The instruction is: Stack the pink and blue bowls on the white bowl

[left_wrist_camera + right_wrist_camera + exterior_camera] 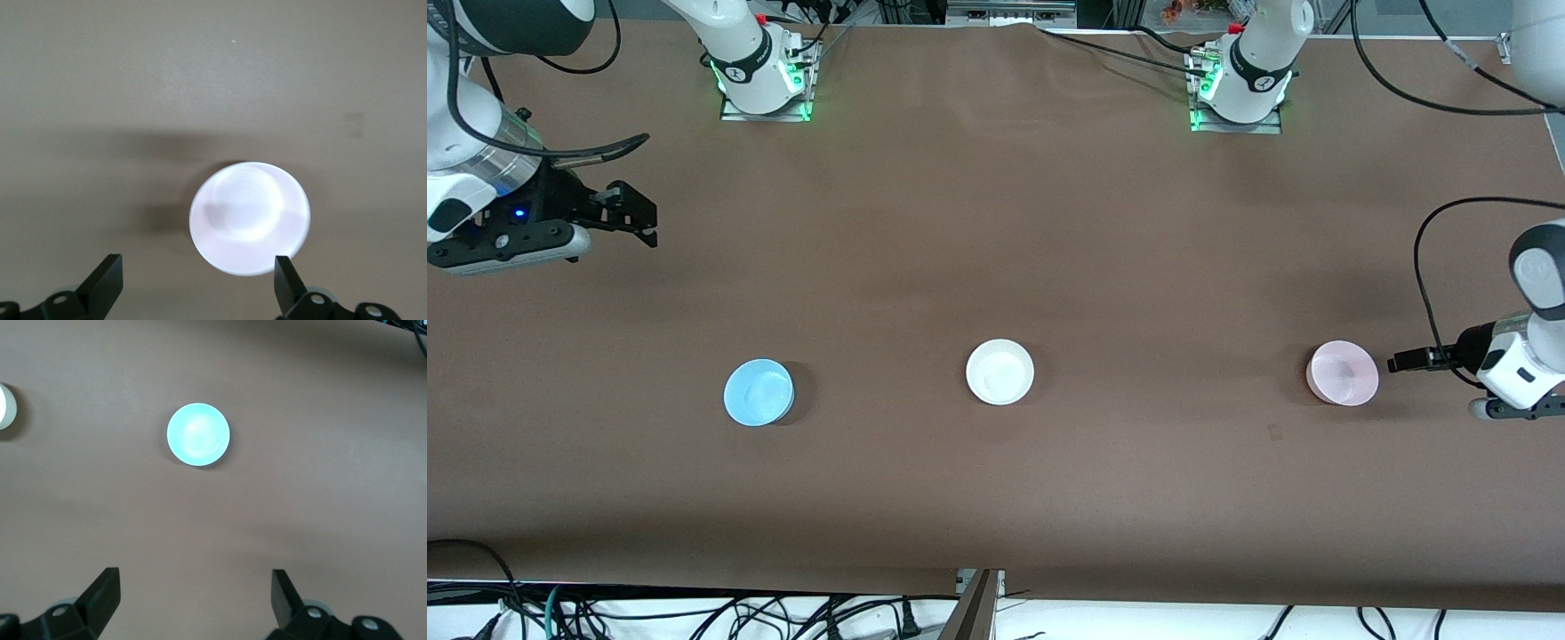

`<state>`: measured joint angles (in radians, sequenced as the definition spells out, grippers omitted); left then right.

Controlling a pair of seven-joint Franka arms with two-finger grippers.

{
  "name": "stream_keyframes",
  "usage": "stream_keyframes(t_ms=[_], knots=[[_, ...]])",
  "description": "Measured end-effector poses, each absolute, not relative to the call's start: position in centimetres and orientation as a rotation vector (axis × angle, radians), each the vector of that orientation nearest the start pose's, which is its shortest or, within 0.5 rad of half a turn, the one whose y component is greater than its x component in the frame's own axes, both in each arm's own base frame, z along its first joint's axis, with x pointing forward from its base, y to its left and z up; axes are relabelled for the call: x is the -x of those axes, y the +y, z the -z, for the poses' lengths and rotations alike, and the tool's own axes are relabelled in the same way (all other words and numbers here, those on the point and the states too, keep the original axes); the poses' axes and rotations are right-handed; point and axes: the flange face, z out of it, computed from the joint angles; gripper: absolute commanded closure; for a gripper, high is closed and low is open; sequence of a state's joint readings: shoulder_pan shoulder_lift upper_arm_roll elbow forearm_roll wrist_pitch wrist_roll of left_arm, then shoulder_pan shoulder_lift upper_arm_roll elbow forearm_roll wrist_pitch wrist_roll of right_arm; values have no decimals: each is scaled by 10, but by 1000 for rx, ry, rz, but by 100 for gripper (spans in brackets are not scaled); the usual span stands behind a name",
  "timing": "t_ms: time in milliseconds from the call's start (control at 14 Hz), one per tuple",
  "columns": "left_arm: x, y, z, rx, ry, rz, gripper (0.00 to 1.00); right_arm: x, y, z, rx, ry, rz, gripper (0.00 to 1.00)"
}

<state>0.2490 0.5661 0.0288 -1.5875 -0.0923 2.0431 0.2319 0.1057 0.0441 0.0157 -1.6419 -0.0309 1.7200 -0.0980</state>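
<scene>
Gaping left tool (193, 290) facing pink bowl (249, 218)

a wide table (996, 222) fills nearly everything, covered in a plain brown cloth with a few soft creases and a small darker patch toward the camera-side edge. light falls from above and leaves faint soft shadows on the cloth. along the table's near edge runs a white strip, where a tangle of black cables (694, 613) lies, with a grey metal bracket (976, 604) sticking up at the middle. at the table's top edge there are metal frame parts and more cables (1423, 80) looping onto the cloth.
</scene>
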Motion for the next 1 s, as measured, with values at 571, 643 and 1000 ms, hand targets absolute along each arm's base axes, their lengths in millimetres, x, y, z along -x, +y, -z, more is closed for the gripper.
stream_keyframes(t_ms=[571,643,1000], knots=[[-648,196,-207,3305,-109,-29,25,-582,53,-565,3140,-238,17,0],[-647,197,-206,3306,-107,-31,41,-585,53,-559,3140,-238,1,0],[-646,202,-207,3308,-26,-19,97,-624,52,-473,3141,-227,-74,0]])
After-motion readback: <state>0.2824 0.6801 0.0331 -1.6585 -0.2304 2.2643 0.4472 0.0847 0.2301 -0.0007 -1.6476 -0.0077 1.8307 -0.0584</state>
